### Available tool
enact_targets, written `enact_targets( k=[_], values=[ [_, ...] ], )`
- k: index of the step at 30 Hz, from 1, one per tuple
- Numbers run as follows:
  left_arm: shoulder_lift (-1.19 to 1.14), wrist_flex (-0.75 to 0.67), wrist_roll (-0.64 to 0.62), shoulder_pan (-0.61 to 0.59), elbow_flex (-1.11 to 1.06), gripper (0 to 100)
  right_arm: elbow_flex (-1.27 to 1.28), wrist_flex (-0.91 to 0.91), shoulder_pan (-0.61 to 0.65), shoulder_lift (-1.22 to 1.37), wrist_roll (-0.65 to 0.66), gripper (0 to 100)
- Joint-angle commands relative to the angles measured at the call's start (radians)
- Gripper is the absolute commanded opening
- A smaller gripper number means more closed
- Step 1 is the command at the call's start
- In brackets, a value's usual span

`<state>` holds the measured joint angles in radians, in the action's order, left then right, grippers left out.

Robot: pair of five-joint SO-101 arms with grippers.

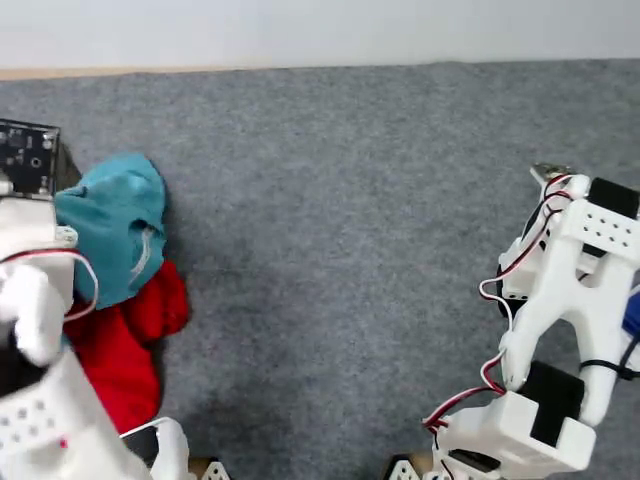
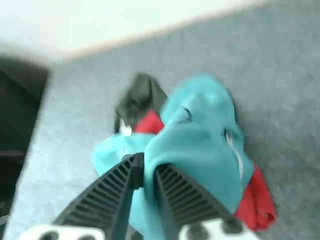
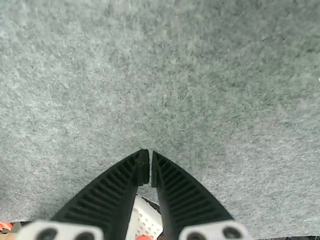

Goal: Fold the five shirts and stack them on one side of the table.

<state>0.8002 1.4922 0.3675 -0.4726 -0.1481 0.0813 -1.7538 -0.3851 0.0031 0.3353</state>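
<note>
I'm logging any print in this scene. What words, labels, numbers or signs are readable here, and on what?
None can be read.
White patch on the teal shirt: too blurred to read.
Marks on the dark circuit board at the table edge: too small to read.
</note>
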Motion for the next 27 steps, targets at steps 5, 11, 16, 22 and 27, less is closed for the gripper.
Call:
enact_targets(
  k=[5, 11, 16, 22, 27],
  values=[
    [0.046, 0.069, -0.212, 0.295, 0.237, 0, -0.006, -0.041, -0.01, -0.056, -0.005, 1.0],
    [-0.015, 0.029, -0.298, 0.588, 0.323, 0, -0.006, -0.042, -0.012, -0.056, -0.003, 1.0],
    [-0.152, -0.008, -0.296, 0.535, 0.303, 0, -0.006, -0.042, -0.012, -0.056, -0.005, 1.0],
    [-0.396, -0.011, -0.181, 0.354, 0.133, 0, -0.011, -0.042, 0.053, -0.058, -0.003, 1.0],
    [-0.585, -0.058, -0.08, 0.219, 0.033, 0, -0.011, -0.041, 0.242, -0.058, -0.002, 1.0]
  ],
)
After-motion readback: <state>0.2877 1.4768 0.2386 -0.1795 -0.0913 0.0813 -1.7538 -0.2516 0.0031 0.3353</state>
